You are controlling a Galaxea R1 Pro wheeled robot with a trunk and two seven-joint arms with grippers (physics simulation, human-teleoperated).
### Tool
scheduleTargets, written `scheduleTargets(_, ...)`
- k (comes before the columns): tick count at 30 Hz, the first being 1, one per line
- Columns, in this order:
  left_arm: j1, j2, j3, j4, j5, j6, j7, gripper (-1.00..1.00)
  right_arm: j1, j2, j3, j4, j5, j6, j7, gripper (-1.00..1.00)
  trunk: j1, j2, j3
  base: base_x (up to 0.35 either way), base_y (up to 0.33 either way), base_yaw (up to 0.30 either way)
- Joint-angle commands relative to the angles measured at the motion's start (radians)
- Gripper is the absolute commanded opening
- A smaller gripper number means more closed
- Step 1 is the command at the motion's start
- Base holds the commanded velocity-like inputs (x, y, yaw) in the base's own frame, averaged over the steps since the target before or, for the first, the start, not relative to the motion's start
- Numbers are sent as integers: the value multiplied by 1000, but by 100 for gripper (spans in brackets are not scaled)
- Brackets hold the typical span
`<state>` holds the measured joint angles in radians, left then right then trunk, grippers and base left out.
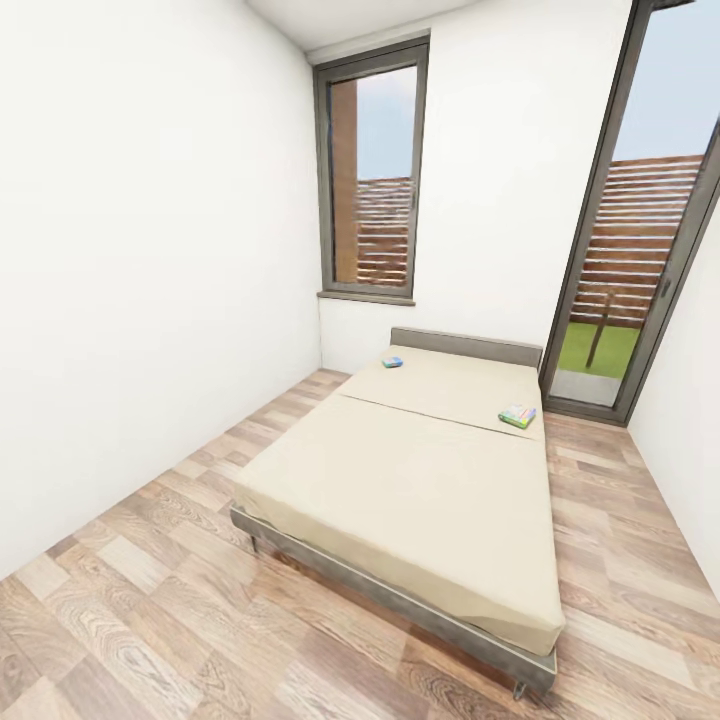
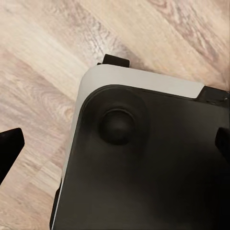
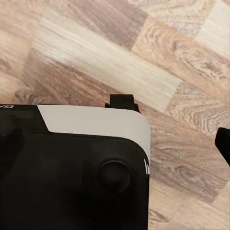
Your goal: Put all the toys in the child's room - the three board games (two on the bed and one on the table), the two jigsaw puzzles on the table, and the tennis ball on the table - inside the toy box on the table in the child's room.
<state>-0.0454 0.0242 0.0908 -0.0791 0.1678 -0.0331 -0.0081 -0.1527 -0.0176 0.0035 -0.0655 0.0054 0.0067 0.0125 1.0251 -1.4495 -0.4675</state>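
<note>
Jaws, left: we are seeing dark fingertips (image 2: 9, 146) at the two edges of the left wrist view, wide apart, with nothing between them; the left gripper (image 2: 117, 143) is hanging above the robot's own black-and-white base (image 2: 143, 163) and the wood-plank floor (image 2: 43, 57).

Jaws, right: we are seeing one dark fingertip (image 3: 223, 143) at the frame edge in the right wrist view; we cannot tell how these jaws stand. Below them lie the base and floor again.

Board games: two are lying flat on the bed (image 1: 420, 480), well ahead of both arms, near its far end. The teal-blue box (image 1: 393, 362) is sitting toward the left side, the green-edged colourful box (image 1: 517, 416) at the right edge. We are judging the right arm the nearer to the colourful box, the left to the teal one.

Containers: we are seeing no holder among the items catalogued here.
</note>
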Motion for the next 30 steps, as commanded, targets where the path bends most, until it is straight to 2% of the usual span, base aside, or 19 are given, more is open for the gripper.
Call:
scheduleTargets(1, -3, -1, 8, 1, 2, -3, 0, 100, -1, -1, 0, 0, 0, 1, 1, 100, 0, -1, -1, 0, 0, -7)
scheduleTargets(9, -25, -3, 15, 1, 5, 1, 2, 100, -2, -1, 0, 0, -1, -1, 2, 100, 0, -1, -1, 0, 0, -104)
scheduleTargets(24, -49, -10, 41, 1, 7, 5, -7, 100, -5, -6, -1, 0, 0, 0, 3, 100, 0, -1, -1, 0, 0, -252)
scheduleTargets(30, -76, -12, 46, 1, 7, 7, -11, 100, -44, -17, -1, 0, 1, 11, 3, 100, 0, -1, -1, 0, 0, -278)
